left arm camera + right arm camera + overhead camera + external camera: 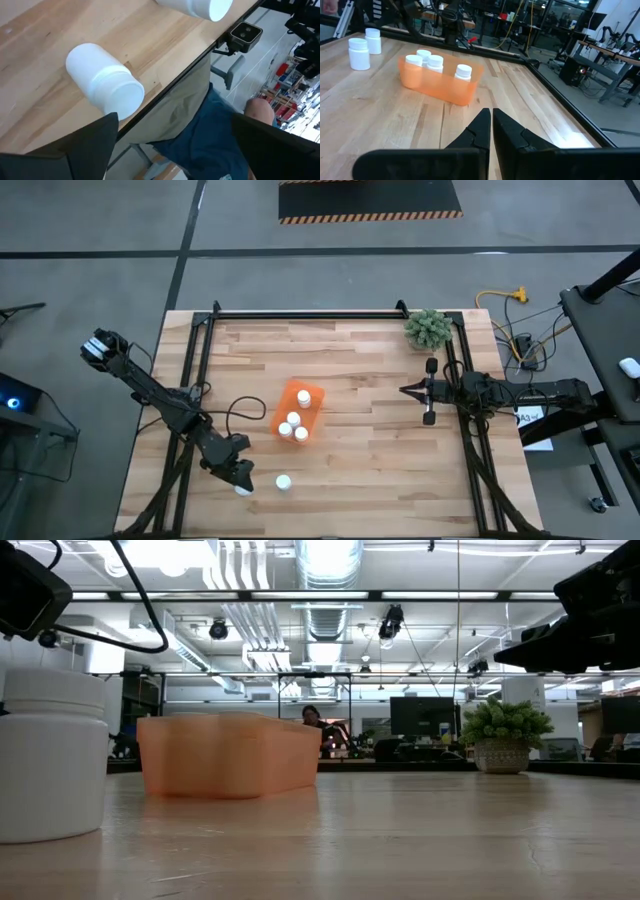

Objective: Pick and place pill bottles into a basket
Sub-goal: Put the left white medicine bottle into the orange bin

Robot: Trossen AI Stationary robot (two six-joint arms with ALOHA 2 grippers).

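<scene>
1. The left fingers (85,145) are spread wide with nothing between them. They hang well above the tabletop, inside its near edge.
2. One loose bottle (105,82) stands just ahead of one fingertip, off to its side rather than in the gap, and close to the tabletop edge. If the fingers drop from here, I'd expect one to clip the cap and send the bottle over the edge, towards a person (200,125) there.
3. The second loose bottle (200,6) stands a little farther on, also near the edge. A wide sweep could topple it too.
4. Farther off is the orange basket (312,392), holding four white-capped bottles, all upright.
5. Well beyond it the right fingers (487,125) are pressed together on nothing, waiting by the far side rail.
6. The bottles are small, white, smooth and round, so I'd guess they slip easily in an off-centre pinch.
</scene>
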